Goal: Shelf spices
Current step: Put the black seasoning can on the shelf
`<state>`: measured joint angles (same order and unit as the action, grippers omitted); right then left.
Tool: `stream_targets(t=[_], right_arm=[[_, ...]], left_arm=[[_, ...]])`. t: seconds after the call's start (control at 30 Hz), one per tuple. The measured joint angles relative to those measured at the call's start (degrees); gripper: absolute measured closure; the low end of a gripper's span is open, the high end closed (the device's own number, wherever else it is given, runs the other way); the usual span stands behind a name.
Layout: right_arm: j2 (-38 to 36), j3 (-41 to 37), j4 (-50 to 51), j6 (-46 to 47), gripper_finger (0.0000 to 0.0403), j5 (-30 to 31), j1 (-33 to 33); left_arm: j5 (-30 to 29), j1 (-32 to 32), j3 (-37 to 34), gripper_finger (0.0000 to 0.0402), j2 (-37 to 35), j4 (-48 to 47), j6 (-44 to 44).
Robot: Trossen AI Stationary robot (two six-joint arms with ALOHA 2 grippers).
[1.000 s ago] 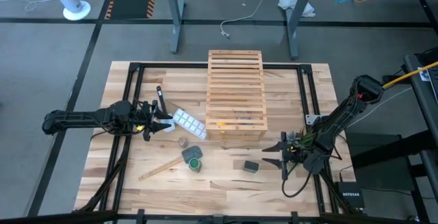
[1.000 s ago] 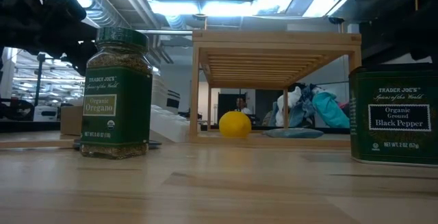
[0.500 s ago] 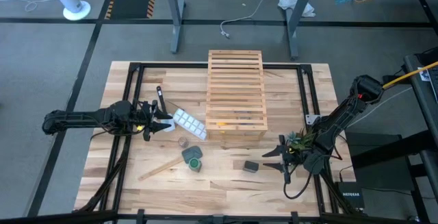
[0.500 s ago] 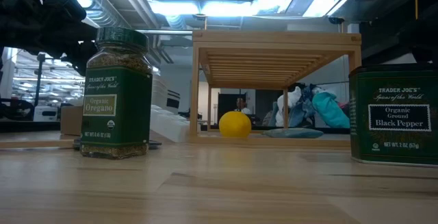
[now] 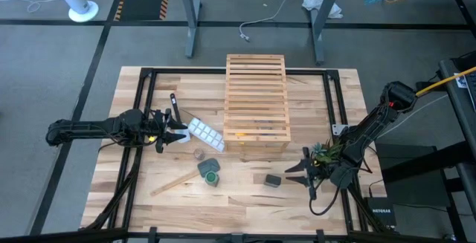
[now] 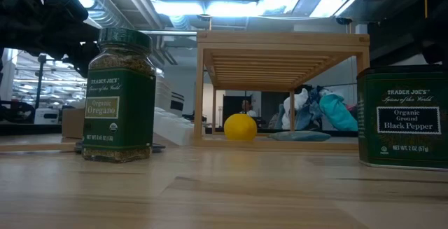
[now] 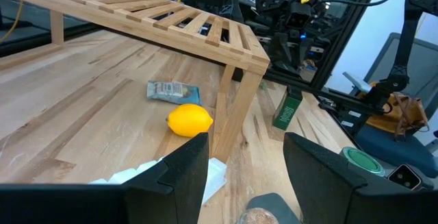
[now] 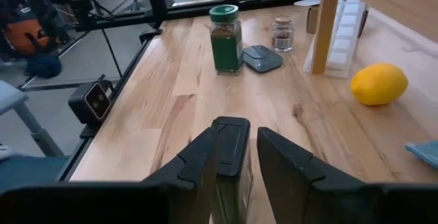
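**RIGHT CLAW ABOVE AND SHORT OF PEPPER TIN; SHELF LAY BEYOND IT**

High view: Right claw (image 5: 299, 172) sat well above the near-right part of the table (image 5: 245, 202), pointing toward the table's middle. The boxy black-topped pepper tin (image 5: 273, 179) stood directly ahead of it, beyond the tips. Green jar (image 5: 212, 176) and tiny clear jar (image 5: 198, 154) stood further on, approx. the same line. Shelf (image 5: 256, 98) was beyond the tin, toward the far edge. Left claw (image 5: 175, 129) waited by the ice-cube tray (image 5: 203, 131), well apart from the tin. Right arm clearly the nearer.

Low view: Tin and green jar both upright on the table, either side of the shelf opening. Neither claw could be made out w/ certainty.

Left wrist view: Left claw's jaws stood apart, nothing between them.

Right wrist view: Jaws stood apart w/ the tin beyond and below the tips, its top's long axis running fwd along the fingers (image 8: 195, 169). Neither finger touched the tin. Judged not yet clamped; the grip should need a move fwd and down before the squeeze.
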<state>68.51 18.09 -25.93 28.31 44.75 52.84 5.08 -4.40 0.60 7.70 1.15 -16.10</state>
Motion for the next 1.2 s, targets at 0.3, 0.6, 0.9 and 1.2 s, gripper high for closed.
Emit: stream_targets(t=[0.3, 0.6, 0.9, 1.2], right_arm=[[2.0, 0.0, -1.2, 7.3, 0.0289, 1.4, 0.0], [7.1, 0.0, -5.1, 7.4, 0.0197, -1.1, 0.0], [11.7, 0.0, -9.5, 8.9, 0.0043, -1.9, 0.0], [19.3, 2.7, -12.2, 10.4, 0.0028, -1.8, 0.0]], left_arm=[[0.0, 0.0, 0.0, 0.0219, 0.0, 0.0, 0.0], [0.0, 0.0, 0.0, 0.0219, 0.0, 0.0, 0.0], [0.0, 0.0, 0.0, 0.0219, 0.0, 0.0, 0.0], [0.0, 0.0, 0.0, 0.0219, 0.0, 0.0, 0.0]])
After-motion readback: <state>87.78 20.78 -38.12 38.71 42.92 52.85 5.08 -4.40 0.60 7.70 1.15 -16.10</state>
